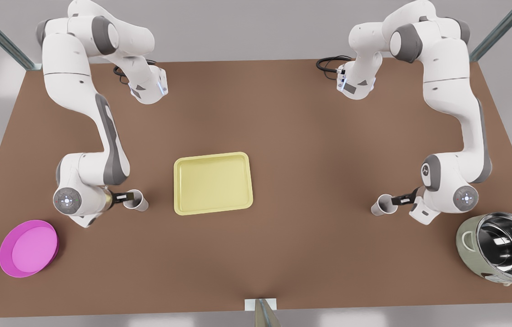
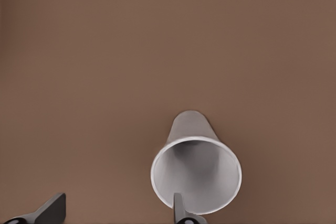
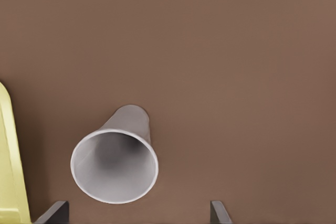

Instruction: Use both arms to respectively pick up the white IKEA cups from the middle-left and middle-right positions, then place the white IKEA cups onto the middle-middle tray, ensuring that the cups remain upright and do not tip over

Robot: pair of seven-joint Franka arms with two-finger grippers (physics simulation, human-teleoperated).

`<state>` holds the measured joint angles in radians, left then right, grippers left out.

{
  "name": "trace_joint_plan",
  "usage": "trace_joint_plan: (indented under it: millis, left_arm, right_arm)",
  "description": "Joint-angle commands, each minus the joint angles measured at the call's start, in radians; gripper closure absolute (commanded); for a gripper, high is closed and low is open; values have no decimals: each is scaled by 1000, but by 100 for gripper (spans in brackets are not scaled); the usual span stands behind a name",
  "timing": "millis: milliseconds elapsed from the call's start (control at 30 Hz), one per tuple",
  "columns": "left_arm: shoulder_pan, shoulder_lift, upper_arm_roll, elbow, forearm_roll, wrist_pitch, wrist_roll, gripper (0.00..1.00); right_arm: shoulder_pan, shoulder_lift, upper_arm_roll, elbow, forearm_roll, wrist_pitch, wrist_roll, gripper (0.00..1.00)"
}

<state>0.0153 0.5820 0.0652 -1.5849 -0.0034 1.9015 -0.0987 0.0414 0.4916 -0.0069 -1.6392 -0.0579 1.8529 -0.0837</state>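
pre-grasp on both cups, nothing lifted yet.
brown table [image 1: 283, 113]; pale yellow rectangular rimmed tray [image 1: 176, 186] at centre; two small plain white tapered cups upright on table: right cup [image 1: 140, 203] at tray's 9 o'clock in front view, left cup [image 1: 382, 205] at 3 o'clock, farther off. right gripper [image 1: 129, 198] spread wide over its cup; left gripper [image 1: 402, 198] spread, one finger [image 2: 178, 208] inside rim; both hold nothing. next, likely: close, lift straight, carry to tray.

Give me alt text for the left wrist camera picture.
A white cup stands upright on the brown table, seen from above. The left gripper is open, one black fingertip over the cup's rim, the other off to its side.
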Motion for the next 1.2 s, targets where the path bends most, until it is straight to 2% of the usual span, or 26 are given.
trace_joint_plan:
  millis: [0,133,267,300,333,400,433,467,533,633,700,833,867,900,933,967,1033,1100,1167]
  left_arm:
    - [0,-1,1,-14,-29,139,-4,0]
    - [0,16,1,-47,-35,176,-4,0]
    - [0,38,-1,-55,-99,199,-4,0]
    - [0,39,1,-55,-119,199,-4,4]
    - [0,41,1,-55,-119,199,-4,22]
    - [0,44,1,-55,-122,199,-7,41]
    - [0,44,-1,-55,-125,195,-39,46]
    - [-3,42,-1,-55,-127,188,-58,47]
    - [-3,44,-1,-55,-127,185,-58,61]
    - [-5,41,-1,-55,-125,183,-58,70]
    - [-11,32,-1,-55,-125,179,-55,79]
    - [-60,-11,-8,-40,-122,113,-148,79]
    - [-112,-10,-10,-11,-119,80,-214,79]
    - [-155,-10,-15,25,-115,58,-295,79]
    - [-215,-10,-16,91,-113,-43,-395,79]
    - [-339,-10,-18,181,-107,-154,-550,79]
    - [-433,4,-57,249,-110,-210,-840,79]
    - [-439,27,-165,264,-110,-148,-1055,79]
    - [-445,51,-271,258,-107,34,-1227,79]
  right_arm:
    - [-9,-10,1,-47,9,209,-2,0]
    - [-26,-7,1,-129,24,308,-1,0]
    - [-43,18,1,-142,40,341,-8,0]
    - [-43,18,1,-149,50,347,-10,0]
    - [-43,19,1,-156,50,355,-8,0]
    - [-40,19,1,-162,58,355,-8,0]
    - [-38,18,2,-168,58,355,-8,0]
    - [-38,19,5,-172,59,355,-8,0]
    - [-37,27,8,-189,59,355,-8,0]
    - [-32,27,8,-209,59,353,-8,0]
    - [-32,27,13,-214,61,353,-8,9]
    - [-32,25,18,-212,58,351,-22,53]
    - [-32,25,24,-212,59,351,-30,65]
    - [-32,25,25,-209,59,351,-30,70]
    - [-29,25,25,-203,58,351,-30,78]
    - [-28,25,27,-200,58,351,-34,79]
    - [-29,25,39,-194,58,351,-33,79]
    - [-29,22,53,-166,58,351,-34,79]
    - [-29,21,76,-140,72,351,-41,79]
